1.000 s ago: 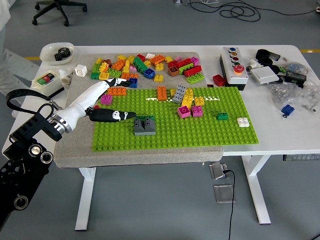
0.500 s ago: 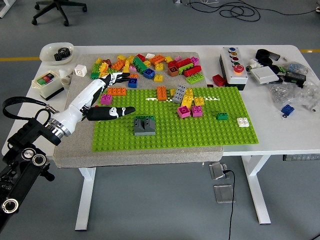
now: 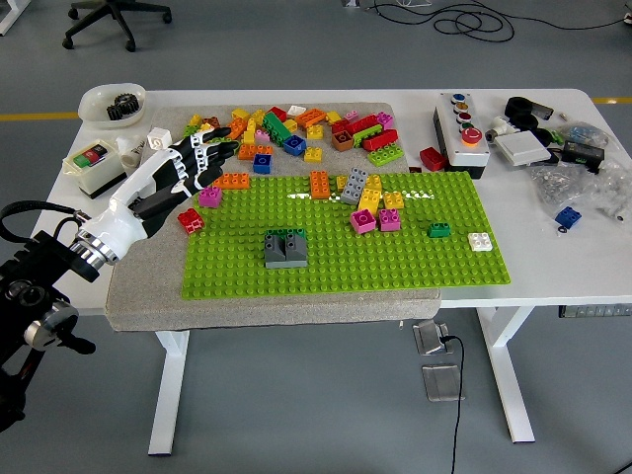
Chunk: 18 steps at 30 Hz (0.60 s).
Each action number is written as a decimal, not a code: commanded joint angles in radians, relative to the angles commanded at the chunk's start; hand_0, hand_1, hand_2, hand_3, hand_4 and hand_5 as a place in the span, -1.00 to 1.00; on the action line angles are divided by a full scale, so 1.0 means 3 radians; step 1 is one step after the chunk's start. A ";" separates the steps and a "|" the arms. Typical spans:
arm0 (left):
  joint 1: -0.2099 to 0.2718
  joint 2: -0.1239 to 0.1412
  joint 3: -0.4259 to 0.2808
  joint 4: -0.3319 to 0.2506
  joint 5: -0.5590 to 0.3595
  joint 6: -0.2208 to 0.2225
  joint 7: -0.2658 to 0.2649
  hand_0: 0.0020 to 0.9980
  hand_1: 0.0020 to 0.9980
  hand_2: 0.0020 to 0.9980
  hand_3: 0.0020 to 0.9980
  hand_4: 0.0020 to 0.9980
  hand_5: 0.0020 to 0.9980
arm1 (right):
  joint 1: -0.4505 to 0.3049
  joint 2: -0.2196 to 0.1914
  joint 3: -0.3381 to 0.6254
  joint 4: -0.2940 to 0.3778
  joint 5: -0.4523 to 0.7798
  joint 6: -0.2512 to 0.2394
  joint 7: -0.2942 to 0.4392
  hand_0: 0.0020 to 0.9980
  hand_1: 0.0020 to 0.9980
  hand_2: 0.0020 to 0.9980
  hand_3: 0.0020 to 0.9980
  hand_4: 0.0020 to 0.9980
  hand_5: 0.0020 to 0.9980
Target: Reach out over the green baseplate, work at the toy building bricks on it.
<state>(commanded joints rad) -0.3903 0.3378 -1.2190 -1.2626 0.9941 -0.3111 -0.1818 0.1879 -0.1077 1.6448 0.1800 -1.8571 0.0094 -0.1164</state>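
From the head view, the only one here, the left hand [image 3: 183, 168] comes in from the left side and hangs above the grey mat [image 3: 148, 286], just outside the left edge of the green baseplate [image 3: 395, 267]. Its fingers [image 3: 209, 150] are spread apart and point up and to the right, toward the loose pile of bricks [image 3: 286, 128]. I see nothing held between them. The right arm does not show at all.

Just below the hand lies a small red brick [image 3: 192, 220] on the mat, near the plate's edge. Just to the right of the hand there is a magenta brick [image 3: 210, 196], and beside that one an orange brick [image 3: 233, 181] at the plate's far left corner. Further to the right and below, well apart from the hand, a grey double brick [image 3: 285, 249] stands on the plate. Much further right is a cluster of grey, yellow and magenta bricks [image 3: 367, 202], then a small green brick [image 3: 439, 230] and a white one [image 3: 480, 240].

I judge the hand is in a withdrawing step, not a grasping one, because it is off the plate and holds nothing. For the next move, I think it must pull back further left and up, away from the plate, with the fingers still spread. Which brick, if any, is meant next I cannot tell.
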 joint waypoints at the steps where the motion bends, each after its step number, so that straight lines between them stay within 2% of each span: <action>1: -0.0025 0.0039 0.0013 0.0049 -0.0105 -0.0044 0.0002 0.91 0.87 0.75 0.82 1.00 0.27 | -0.0002 0.0000 0.0002 0.0000 0.0010 -0.0002 0.0000 0.48 0.29 0.36 0.23 0.64 0.05; 2: -0.0049 0.0072 0.0017 0.0093 -0.0214 -0.0082 0.0016 0.92 0.86 0.71 0.82 1.00 0.39 | -0.0006 0.0000 0.0006 0.0000 0.0016 -0.0002 -0.0001 0.48 0.29 0.36 0.23 0.63 0.04; 7: -0.0151 0.0203 0.0028 0.0278 -0.0678 -0.0165 0.0089 0.92 0.86 0.71 0.82 1.00 0.39 | -0.0034 0.0007 0.0022 0.0000 0.0041 -0.0006 -0.0007 0.48 0.29 0.36 0.23 0.63 0.04; 8: -0.0165 0.0216 0.0032 0.0301 -0.0738 -0.0172 0.0097 0.95 0.86 0.72 0.81 1.00 0.50 | -0.0038 0.0007 0.0023 0.0000 0.0043 -0.0007 -0.0008 0.48 0.29 0.36 0.22 0.63 0.04; 9: -0.0191 0.0242 0.0044 0.0339 -0.0808 -0.0175 0.0108 0.95 0.86 0.72 0.81 1.00 0.50 | -0.0043 0.0009 0.0026 0.0000 0.0044 -0.0007 -0.0009 0.48 0.29 0.36 0.22 0.63 0.04; 13: -0.0273 0.0342 0.0131 0.0420 -0.1002 -0.0183 0.0119 0.95 0.86 0.72 0.81 1.00 0.50 | -0.0049 0.0014 0.0020 0.0000 0.0058 -0.0013 -0.0008 0.48 0.29 0.36 0.22 0.63 0.04; 18: -0.0336 0.0454 0.0220 0.0475 -0.1082 -0.0182 0.0134 0.98 0.87 0.73 0.81 0.99 0.53 | -0.0044 0.0019 0.0008 0.0000 0.0078 -0.0021 -0.0007 0.48 0.29 0.36 0.22 0.63 0.04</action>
<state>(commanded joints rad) -0.4910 0.4740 -1.1529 -1.1202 0.6695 -0.3658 -0.1418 0.1748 -0.1019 1.6471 0.1800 -1.8336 0.0030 -0.1185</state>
